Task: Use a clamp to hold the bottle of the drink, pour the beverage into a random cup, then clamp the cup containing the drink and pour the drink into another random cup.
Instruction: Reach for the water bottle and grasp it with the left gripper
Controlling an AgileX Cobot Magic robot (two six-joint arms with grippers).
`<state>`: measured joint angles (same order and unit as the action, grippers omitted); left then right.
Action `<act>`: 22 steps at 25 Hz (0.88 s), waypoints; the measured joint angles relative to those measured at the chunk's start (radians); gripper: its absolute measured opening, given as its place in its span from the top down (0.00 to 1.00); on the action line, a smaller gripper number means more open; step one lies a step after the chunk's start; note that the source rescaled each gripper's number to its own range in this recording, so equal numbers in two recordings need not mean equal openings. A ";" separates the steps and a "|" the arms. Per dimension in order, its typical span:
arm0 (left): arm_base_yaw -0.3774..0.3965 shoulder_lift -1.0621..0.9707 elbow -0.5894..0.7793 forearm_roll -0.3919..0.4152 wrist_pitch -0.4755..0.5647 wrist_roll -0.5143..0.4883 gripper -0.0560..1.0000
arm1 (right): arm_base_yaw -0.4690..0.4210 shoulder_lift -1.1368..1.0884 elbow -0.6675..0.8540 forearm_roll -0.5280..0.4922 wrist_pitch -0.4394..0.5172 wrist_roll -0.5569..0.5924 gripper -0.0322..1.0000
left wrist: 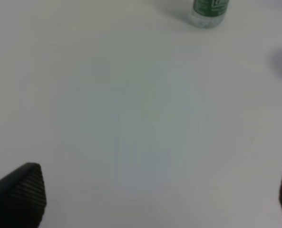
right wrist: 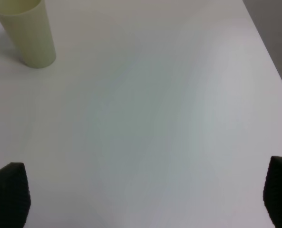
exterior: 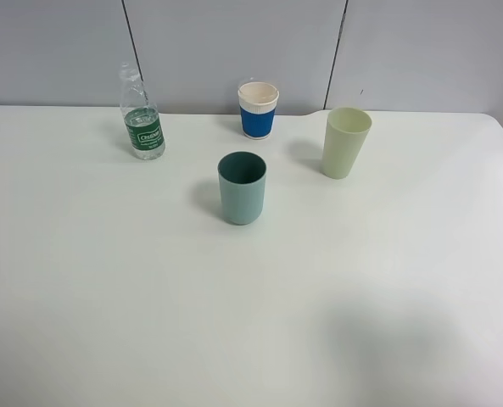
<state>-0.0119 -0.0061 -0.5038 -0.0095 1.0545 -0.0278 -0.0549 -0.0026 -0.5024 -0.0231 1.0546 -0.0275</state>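
I count one small clear crinkly plastic bottle with a green label (exterior: 142, 123). Of cups I make it three: one teal plastic tumbler (exterior: 242, 193), one white paper cup with a blue band (exterior: 258, 114), and one taller pale yellow-green tumbler (exterior: 345, 146).

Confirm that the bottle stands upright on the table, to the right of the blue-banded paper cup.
Wrong side. The bottle stands upright on the table, to the left of the blue-banded paper cup; the exterior high view shows it.
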 joint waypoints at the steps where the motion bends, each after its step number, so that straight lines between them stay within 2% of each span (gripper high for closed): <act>1: 0.000 0.000 0.000 0.000 0.000 0.000 0.00 | 0.000 0.000 0.000 0.000 0.000 0.000 0.05; 22: 0.000 0.000 0.000 0.000 0.000 0.000 0.00 | 0.000 0.000 0.000 0.000 0.000 0.000 0.05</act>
<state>-0.0119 -0.0061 -0.5038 -0.0095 1.0540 -0.0278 -0.0549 -0.0026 -0.5024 -0.0231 1.0546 -0.0275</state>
